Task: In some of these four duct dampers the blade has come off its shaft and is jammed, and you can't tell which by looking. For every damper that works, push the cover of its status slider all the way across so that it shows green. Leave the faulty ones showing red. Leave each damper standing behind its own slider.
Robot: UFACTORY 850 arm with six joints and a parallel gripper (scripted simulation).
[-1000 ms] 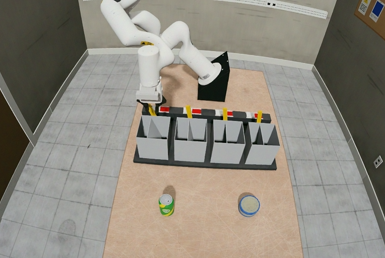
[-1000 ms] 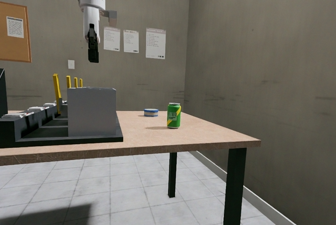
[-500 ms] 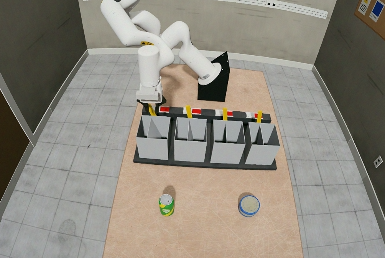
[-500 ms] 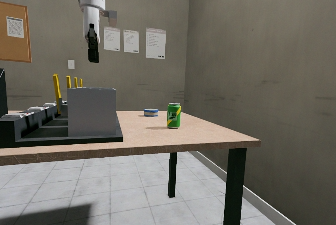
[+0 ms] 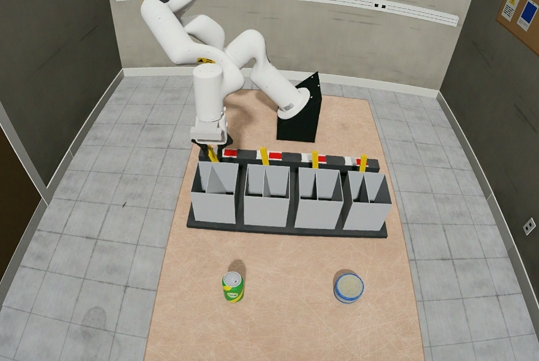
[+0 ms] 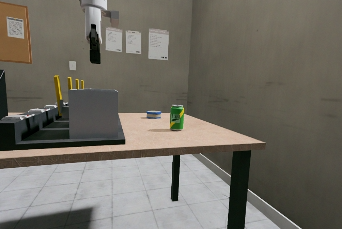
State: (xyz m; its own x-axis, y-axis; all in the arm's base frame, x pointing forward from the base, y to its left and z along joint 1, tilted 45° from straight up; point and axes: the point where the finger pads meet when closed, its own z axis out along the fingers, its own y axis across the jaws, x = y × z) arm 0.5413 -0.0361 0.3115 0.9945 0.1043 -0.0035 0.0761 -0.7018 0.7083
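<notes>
Four grey open-topped dampers stand in a row on a black base: the first (image 5: 214, 191), second (image 5: 267, 193), third (image 5: 319, 196) and fourth (image 5: 367, 200), counted from the left. Each has a yellow lever behind it; the leftmost lever (image 5: 212, 153) leans slightly. The slider strip (image 5: 291, 157) behind them shows red at all four places. My gripper (image 5: 214, 145) hangs well above the leftmost lever, and the side view shows it (image 6: 94, 57) clear of the lever tops (image 6: 57, 89). Its fingers are partly open and hold nothing.
A green can (image 5: 232, 287) and a round blue tin (image 5: 348, 288) stand on the front half of the table. The arm's black pedestal (image 5: 300, 113) is behind the slider strip. The table edge lies just left of the first damper.
</notes>
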